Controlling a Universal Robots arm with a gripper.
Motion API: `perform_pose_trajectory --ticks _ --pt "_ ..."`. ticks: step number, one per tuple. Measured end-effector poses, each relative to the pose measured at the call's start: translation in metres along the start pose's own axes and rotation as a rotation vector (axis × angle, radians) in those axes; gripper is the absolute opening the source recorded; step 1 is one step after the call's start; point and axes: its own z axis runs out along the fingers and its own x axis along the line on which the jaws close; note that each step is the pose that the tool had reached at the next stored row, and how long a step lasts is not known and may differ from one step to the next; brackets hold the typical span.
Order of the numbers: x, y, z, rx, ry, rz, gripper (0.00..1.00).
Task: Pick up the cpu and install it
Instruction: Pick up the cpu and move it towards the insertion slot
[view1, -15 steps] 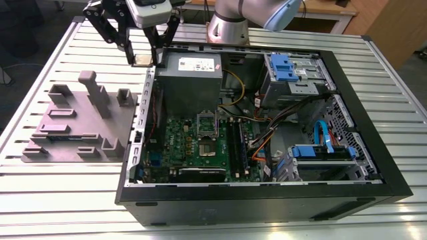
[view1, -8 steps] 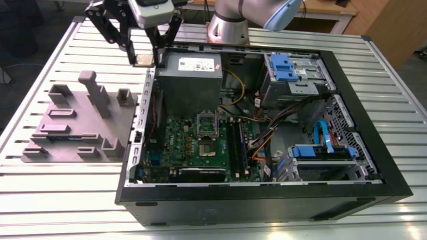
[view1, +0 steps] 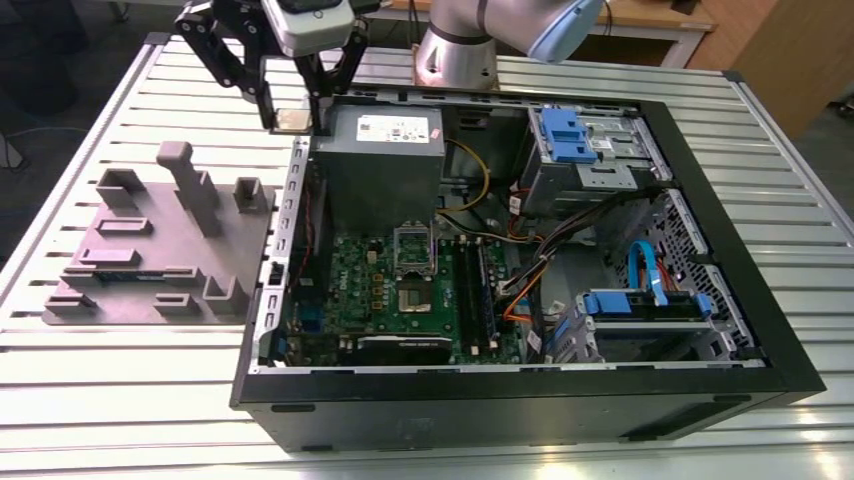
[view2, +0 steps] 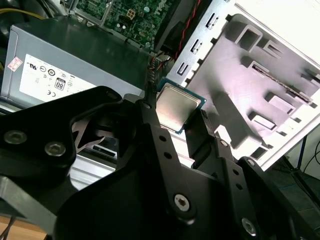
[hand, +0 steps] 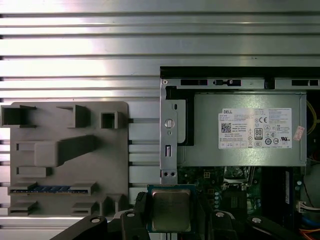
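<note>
Grey moulded fixture block (view1: 147, 250) with slots and posts sits on the slatted aluminium table (view1: 80, 400), just beside the open computer case (view1: 534, 420) on the exterior view's left. One of its slots holds a dark strip with blue on it; can't tell what it is.

Next over is the gripper (view1: 291, 100), raised above the case's far corner on the exterior view's left. It is clenched on the cpu (view1: 291, 121). The black fingers (view2: 150, 115) press two opposite edges of the chip. The cpu is off the table, off the fixture block and not seated in the case. In both wrist views its silver metal lid faces the camera, with a thin green-blue border round it.

Inside the case, going right from that corner:
- The grey power supply (view1: 380, 150) is against the case's far wall, close to the held cpu.
- The arm's grey base (view1: 454, 55) stands on the table behind the case's far wall.
- The green motherboard (view1: 387, 310) lies on the case floor on the near side of the power supply.
- The dark square socket (view1: 415, 275) with a metal frame is mid-board.
- The long black memory sticks (view1: 474, 290) stand just beside the socket.
- A loose cable bundle (view1: 534, 250), orange, yellow and black, crosses the middle of the case.
- A drive cage (view1: 581, 140) with blue latches is in the case's far corner on the exterior view's right.
- A second bay (view1: 641, 305) with blue handles sits against the case's wall on that same side, nearer the camera.
</note>
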Motion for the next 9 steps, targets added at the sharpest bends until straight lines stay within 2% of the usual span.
perform_pose_trajectory --ticks 9 --pt "-0.0039 0.0001 -0.0001 0.0 0.0 0.0 0.47"
